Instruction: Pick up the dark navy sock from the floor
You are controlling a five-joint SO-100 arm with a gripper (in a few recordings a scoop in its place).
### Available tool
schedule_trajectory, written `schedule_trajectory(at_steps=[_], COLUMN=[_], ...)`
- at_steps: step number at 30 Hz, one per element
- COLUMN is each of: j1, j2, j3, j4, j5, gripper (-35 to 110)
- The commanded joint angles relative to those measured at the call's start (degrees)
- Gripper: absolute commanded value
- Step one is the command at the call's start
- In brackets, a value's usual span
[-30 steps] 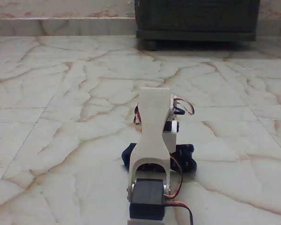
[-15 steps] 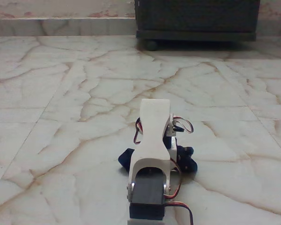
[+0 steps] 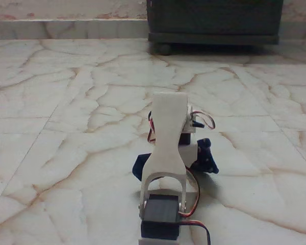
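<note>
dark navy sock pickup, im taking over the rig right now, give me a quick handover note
Tool: behind the white arm link in the fixed view; it is shut.
Dark navy sock: bunched just beyond the arm, showing on both sides of the link, low at the floor.
Done: arm is over the sock; a grasp is not confirmed.
Left: confirm the grip, then lift the sock clear.

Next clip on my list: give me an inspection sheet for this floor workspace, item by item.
Surface: the floor, glossy cream marble tiles with reddish-brown veins.
Job's things: the dark navy sock shows on both sides of the arm; whether it is off the floor cannot be told.
Clutter: nothing seen.
Grippers: the fingers are behind the white arm link; they are shut.
Cables: red, white and black servo wires loop beside the arm.
Surroundings: a dark cabinet on a round foot, and a marble skirting along the wall.
</note>
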Motion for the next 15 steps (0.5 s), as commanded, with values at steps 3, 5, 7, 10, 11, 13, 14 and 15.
schedule_trajectory(at_steps=[3,5,7,10,11,13,14,15], j1=[0.7,0.1,-0.2,-0.2,-0.2,-0.1,0.1,0.3], j2=[13.9,19.5,24.8,33.8,36.3,41.6,44.2,45.2], j3=[11.3,16.6,23.0,33.1,36.5,42.3,45.0,45.9], j4=[-3.2,-3.1,-4.0,-7.3,-8.2,-10.0,-10.3,-9.1], j5=[-4.3,-6.3,-9.7,-13.4,-14.9,-15.9,-17.0,-18.1], gripper=[0,0,0,0,0,0,0,0])
